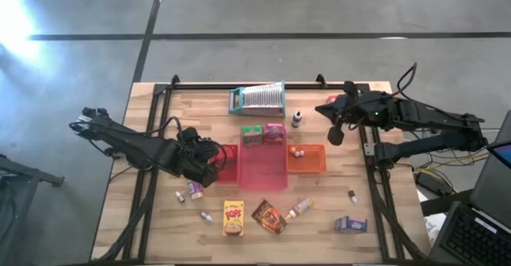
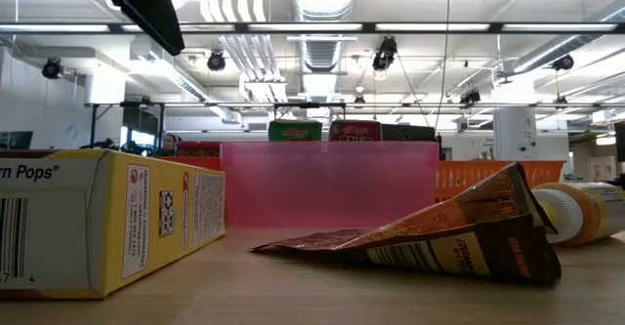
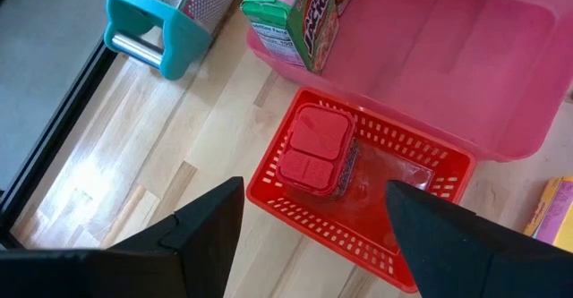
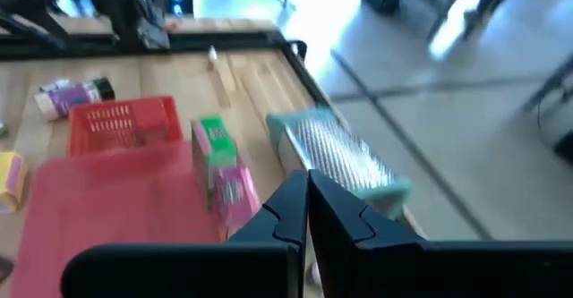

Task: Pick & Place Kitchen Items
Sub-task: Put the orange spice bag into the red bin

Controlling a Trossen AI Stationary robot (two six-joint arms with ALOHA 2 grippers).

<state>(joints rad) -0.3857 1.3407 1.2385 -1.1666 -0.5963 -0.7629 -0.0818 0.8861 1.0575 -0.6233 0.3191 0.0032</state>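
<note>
Red box (image 3: 313,150) down in the red basket (image 3: 288,216), right beneath the left claw (image 3: 315,191)! Hanging well above it, fingers (image 3: 210,222) spread wide, one to each side of the box, pinching nothing. Touching the basket on the side away from the claw's arm: the pink tray (image 3: 466,56). Further out beyond the claw, at the tray's far end, a green box (image 3: 291,21) standing beside a pink box (image 1: 275,133), and past those the silver grater (image 3: 170,12) with its teal frame.

Back towards the table's front edge from the left claw: a yellow box (image 1: 233,218), a brown packet (image 1: 269,216) just beside it, and well off to the right a blue-purple box (image 1: 350,224).

Over to the right claw (image 1: 336,134): pressed tight together, empty, up near the table's back right. Small bottle (image 1: 296,120) near it, towards the grater; orange tray (image 1: 307,160) a little nearer the front.
</note>
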